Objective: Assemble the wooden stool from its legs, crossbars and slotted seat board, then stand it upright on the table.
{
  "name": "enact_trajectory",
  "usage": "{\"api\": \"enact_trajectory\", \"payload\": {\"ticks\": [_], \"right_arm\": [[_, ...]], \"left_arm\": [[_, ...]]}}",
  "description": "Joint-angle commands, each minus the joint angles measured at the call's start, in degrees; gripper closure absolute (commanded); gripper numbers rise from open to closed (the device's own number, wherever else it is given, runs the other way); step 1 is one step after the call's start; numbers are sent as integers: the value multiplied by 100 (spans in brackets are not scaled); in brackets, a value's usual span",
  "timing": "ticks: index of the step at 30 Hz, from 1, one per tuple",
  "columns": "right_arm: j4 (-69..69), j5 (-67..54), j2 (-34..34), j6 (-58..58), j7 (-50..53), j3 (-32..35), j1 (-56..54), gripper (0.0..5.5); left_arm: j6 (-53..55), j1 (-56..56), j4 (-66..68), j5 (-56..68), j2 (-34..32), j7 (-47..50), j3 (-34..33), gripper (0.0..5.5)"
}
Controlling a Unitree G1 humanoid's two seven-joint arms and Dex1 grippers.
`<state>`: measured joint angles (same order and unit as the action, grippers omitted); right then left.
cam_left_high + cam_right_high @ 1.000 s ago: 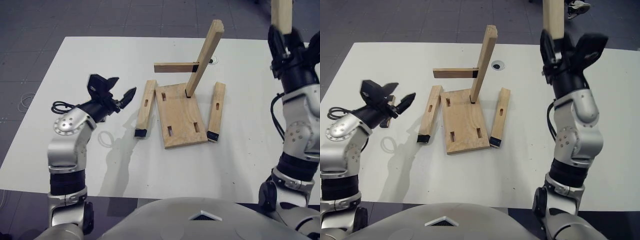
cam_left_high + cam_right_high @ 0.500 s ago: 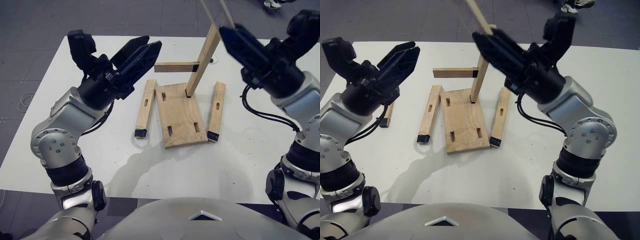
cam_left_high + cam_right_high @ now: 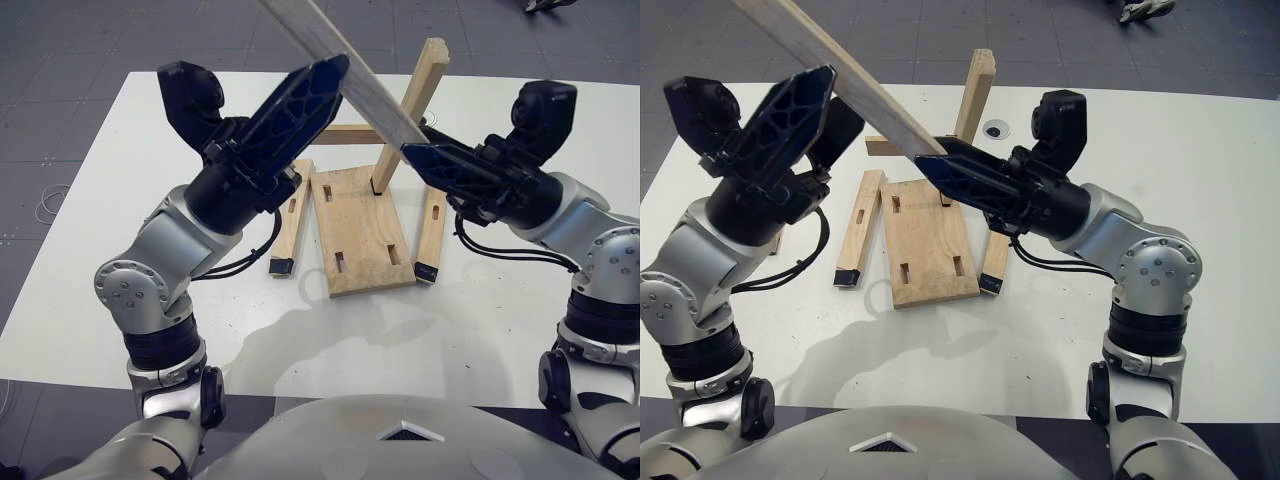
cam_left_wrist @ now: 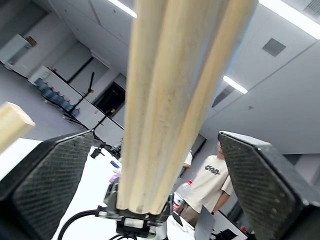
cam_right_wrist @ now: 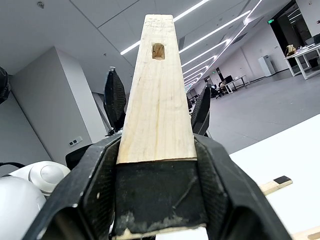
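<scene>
My right gripper (image 3: pixel 425 158) is shut on the black-capped end of a wooden leg (image 3: pixel 340 62), which slants up and to the left above the table. My left gripper (image 3: pixel 318 88) is open, its two fingers (image 4: pixel 47 190) straddling the leg's upper part (image 4: pixel 170 100) without closing on it. Below lies the slotted seat board (image 3: pixel 355 240), flat on the white table (image 3: pixel 180 130). A second leg (image 3: pixel 418 90) stands tilted in one of its slots, with a crossbar (image 3: pixel 345 133) sticking out sideways from it.
Two loose slotted legs lie flat on either side of the board, one on its left (image 3: pixel 292 215) and one on its right (image 3: pixel 433 222). A short wooden piece (image 3: pixel 773 242) lies behind my left arm. A round hole (image 3: pixel 994 130) sits at the table's far side.
Both arms swung in over the board. The right gripper tipped its leg from upright down toward the left. The left gripper rose from the table and came around the leg's upper part.
</scene>
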<state>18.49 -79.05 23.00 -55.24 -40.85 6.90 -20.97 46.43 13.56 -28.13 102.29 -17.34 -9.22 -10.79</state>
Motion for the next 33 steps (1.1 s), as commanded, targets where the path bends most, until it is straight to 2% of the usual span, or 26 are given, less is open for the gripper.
{"api": "enact_trajectory", "payload": {"ticks": [1, 6, 15, 19, 25, 33], "right_arm": [[124, 107, 62, 7, -156, -122, 85, 345], [258, 266, 58, 52, -229, -256, 223, 345], [219, 299, -130, 195, 48, -278, 112, 345], [179, 334, -181, 225, 118, -298, 51, 345], [208, 399, -199, 247, 134, -386, 75, 345], [134, 394, -240, 278, 265, -355, 5, 345]], "left_arm": [[-174, -38, -103, 21, -85, 98, 146, 93], [-357, -49, -163, -140, -137, -7, 188, 93], [-418, -177, -170, -355, -272, -71, 367, 236], [-478, -172, -195, -304, -274, -95, 387, 242], [-607, -154, -197, -183, -212, -110, 333, 321], [-634, -226, -230, -138, -242, -197, 322, 324]]}}
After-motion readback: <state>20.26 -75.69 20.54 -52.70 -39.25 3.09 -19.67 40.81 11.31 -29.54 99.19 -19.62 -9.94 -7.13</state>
